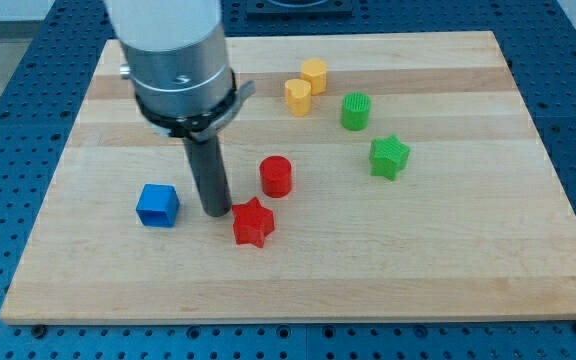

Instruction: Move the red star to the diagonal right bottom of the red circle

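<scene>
The red star (252, 222) lies on the wooden board below and slightly left of the red circle (276, 176), close to it but apart. My tip (217, 212) rests on the board just to the left of the red star, almost touching its left side, and below-left of the red circle. The dark rod rises from the tip to the arm's grey body at the view's top left.
A blue cube (157, 205) sits left of the tip. Two yellow blocks (314, 75) (298, 96) stand near the top centre. A green cylinder (355, 110) and a green star (389, 156) lie right of the red circle. The board's (448, 250) edges border a blue perforated table.
</scene>
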Controlling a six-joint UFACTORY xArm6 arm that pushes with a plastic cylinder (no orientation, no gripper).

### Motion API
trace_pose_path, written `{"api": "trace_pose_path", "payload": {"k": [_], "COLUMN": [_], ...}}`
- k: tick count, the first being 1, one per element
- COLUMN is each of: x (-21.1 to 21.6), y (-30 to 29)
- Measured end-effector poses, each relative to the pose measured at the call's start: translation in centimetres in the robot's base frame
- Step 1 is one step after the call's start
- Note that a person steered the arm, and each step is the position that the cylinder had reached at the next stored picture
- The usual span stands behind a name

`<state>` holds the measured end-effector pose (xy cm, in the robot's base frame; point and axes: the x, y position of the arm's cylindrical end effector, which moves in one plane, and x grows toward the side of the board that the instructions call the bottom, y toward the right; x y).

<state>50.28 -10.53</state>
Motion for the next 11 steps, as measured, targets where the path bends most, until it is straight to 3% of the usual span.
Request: {"api": "trace_pose_path", "payload": {"k": [1,3,5,8,11], "x": [0.5,5.1,5.9,-1.1,-2.1], "y": [-1.5,3.8,5.9,5.5,9.8]}}
